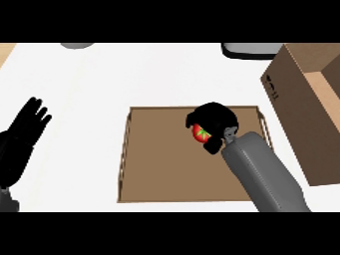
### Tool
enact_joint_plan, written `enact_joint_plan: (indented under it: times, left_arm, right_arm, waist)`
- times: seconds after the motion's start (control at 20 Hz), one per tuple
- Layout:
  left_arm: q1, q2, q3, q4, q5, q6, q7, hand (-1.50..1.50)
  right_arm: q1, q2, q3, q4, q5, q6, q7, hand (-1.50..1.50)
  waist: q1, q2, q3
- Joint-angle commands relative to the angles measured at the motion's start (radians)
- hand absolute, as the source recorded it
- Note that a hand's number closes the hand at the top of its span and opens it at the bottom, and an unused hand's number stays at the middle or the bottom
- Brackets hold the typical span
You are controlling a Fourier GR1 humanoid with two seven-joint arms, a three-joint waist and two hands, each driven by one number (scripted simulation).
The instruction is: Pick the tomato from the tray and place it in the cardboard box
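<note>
1. Now my right hand [215, 119] curls round the tomato [200, 132], above the tray's [165, 169] far right part.
2. I grip from above, so it should lift straight over the low rim.
3. My left hand [18, 137] rests open at the left edge, well apart.
4. The cardboard box [290, 94] stands just right of the tray, its open inside showing; the short way across looks free.

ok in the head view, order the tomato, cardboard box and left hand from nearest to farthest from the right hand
1. tomato, inside the curled right hand, over the tray.
2. cardboard box, on the right, beside the tray.
3. left hand, open, at the view's far left.
</note>
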Motion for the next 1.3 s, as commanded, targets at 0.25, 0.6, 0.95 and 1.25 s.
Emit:
enact_joint_plan:
  times: [0.25,0.6,0.95,1.25]
  left_arm:
    - [-0.006,0.006,0.021,-0.021,0.019,-0.02,0.048,0.0]
    - [-0.028,0.008,0.023,-0.001,-0.008,0.001,0.015,0.0]
    - [-0.053,-0.005,0.001,-0.017,-0.005,0.004,0.052,0.0]
    - [-0.048,-0.021,0.008,0.025,-0.028,0.019,0.018,0.0]
  right_arm:
    - [0.007,0.016,0.008,0.066,0.071,-0.112,-0.116,1.5]
    - [-0.038,0.032,-0.367,0.151,0.029,-0.234,0.41,1.5]
    - [-0.216,0.066,-0.397,0.319,0.087,-0.408,0.62,1.5]
    - [-0.261,0.066,-0.346,0.163,0.124,-0.398,0.662,1.5]
  waist:
    - [0.002,0.0,0.0]
    - [-0.007,0.011,0.0]
    - [0.019,0.006,0.0]
    - [-0.008,-0.004,-0.001]
